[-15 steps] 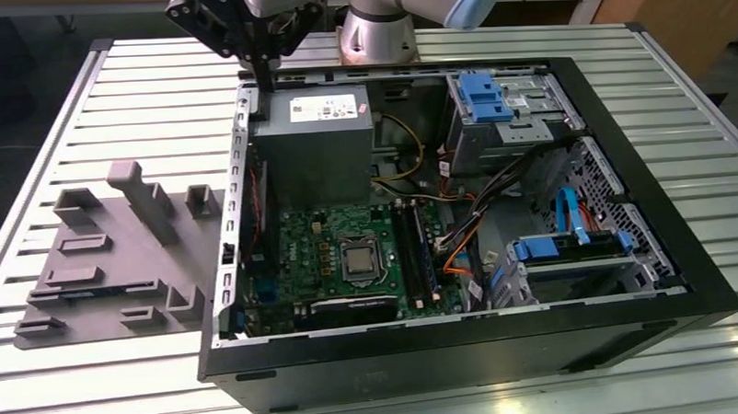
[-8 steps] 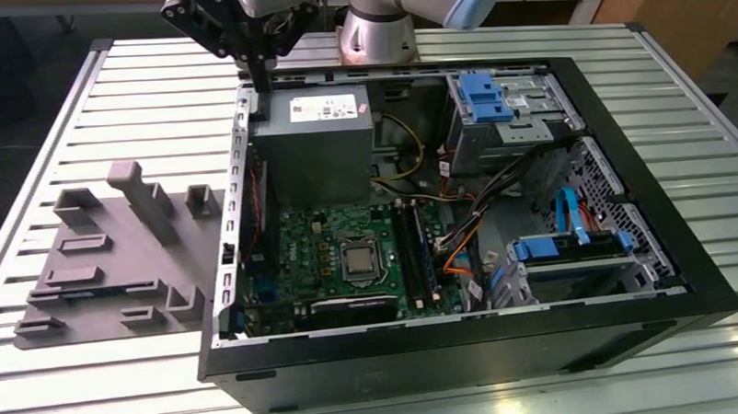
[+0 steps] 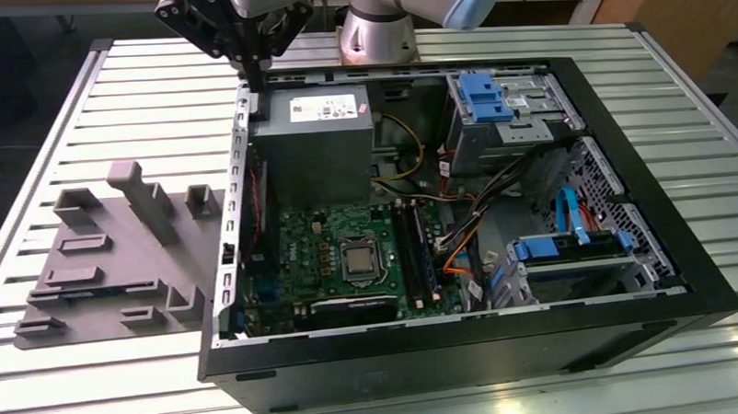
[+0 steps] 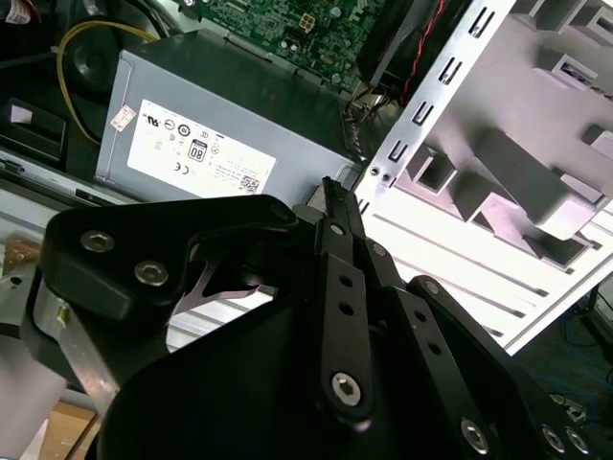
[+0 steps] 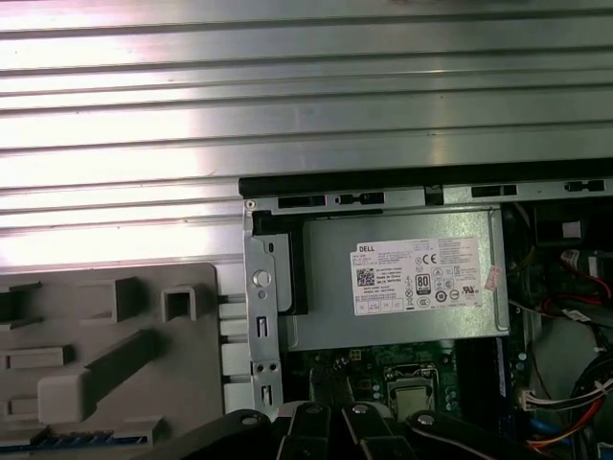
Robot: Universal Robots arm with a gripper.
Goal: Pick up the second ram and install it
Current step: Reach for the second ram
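My gripper (image 3: pixel 257 80) hung at upper left over the computer case (image 3: pixel 411 367) rim, fingers pinched together, carrying nothing. What I took for the second ram (image 3: pixel 96 292) lay in the grey fixture (image 3: pixel 67 330), lower left. Neither pickup nor installation was done.

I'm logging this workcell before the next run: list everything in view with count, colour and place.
table: one, silver slatted metal, under everything.
computer case: one, black, open, on the table.
power supply: one, grey, inside the case near the arm.
motherboard: one, green, beside the power supply.
drive caddies: two, blue, inside the case, exterior view's right.
fixture: one, grey, on the table, exterior view's left of the case.
ram stick: apparently one, dark bluish, lying in the fixture.
arm: one, silver with blue cap, beyond the case.
gripper: one, black, above the case's edge by the power supply.
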